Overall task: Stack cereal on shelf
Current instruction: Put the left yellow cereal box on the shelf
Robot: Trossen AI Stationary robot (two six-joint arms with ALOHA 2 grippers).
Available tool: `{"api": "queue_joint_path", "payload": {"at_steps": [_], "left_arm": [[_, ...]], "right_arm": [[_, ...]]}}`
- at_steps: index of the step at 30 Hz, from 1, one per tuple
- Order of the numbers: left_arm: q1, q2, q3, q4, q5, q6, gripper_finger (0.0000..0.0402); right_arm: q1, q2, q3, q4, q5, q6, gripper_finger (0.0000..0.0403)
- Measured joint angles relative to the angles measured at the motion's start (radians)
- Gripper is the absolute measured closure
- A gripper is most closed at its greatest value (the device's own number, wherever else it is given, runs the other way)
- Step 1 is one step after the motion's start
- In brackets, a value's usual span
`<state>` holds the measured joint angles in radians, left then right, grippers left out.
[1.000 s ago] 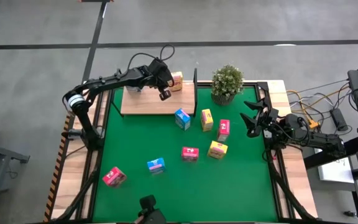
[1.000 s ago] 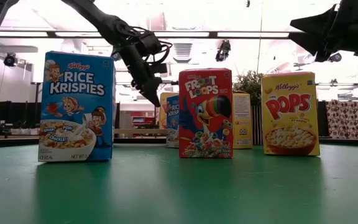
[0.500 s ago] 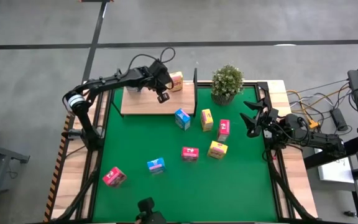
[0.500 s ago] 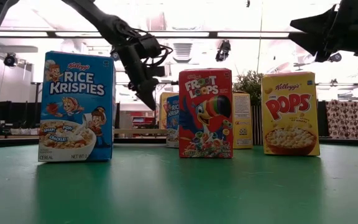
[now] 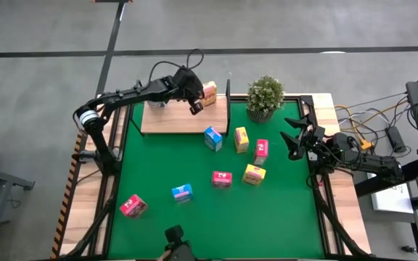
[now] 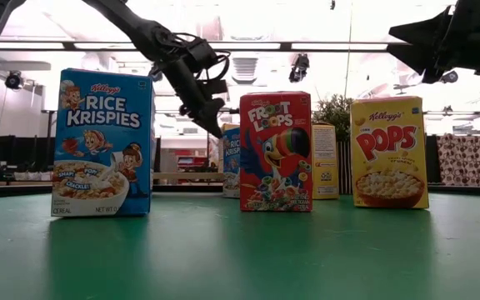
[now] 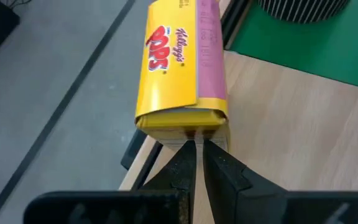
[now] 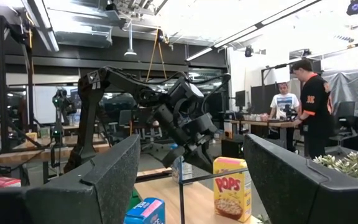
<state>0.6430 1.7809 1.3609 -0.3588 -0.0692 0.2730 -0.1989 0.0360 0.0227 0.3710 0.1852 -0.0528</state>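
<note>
potted plant (image 5: pixel 265 96) beside shelf (image 5: pixel 183 116), boxes scattered

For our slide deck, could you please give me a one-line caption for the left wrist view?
Left end effector, fingers nearly shut, points at a yellow Pops box on the wooden shelf.

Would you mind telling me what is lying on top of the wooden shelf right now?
A yellow Pops box lies on the shelf near its plant-side end, with the left pincer beside it. The arm covers part of the shelf's other end.
</note>
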Motion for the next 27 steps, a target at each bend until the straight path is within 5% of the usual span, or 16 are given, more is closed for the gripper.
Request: {"api": "queue_joint_path", "payload": {"at_steps": [8,14,21,27], "left_arm": [[-0.020,-0.010,0.000,-0.162,0.008,-0.040,0.0389],[-0.062,-0.010,0.000,-0.129,0.134,-0.007,0.0389],[-0.063,-0.009,0.000,0.043,0.052,-0.021,0.0389],[-0.057,-0.002,0.000,0.029,-0.088,-0.027,0.0389]], "right_arm": [[0.000,0.000,0.000,0.000,0.000,-0.001,0.0129],[0.000,0.000,0.000,0.000,0.000,-0.003,0.0129],[0.000,0.000,0.000,-0.002,0.000,-0.003,0.0129],[0.000,0.000,0.000,-0.014,0.000,-0.010,0.0129]]}}
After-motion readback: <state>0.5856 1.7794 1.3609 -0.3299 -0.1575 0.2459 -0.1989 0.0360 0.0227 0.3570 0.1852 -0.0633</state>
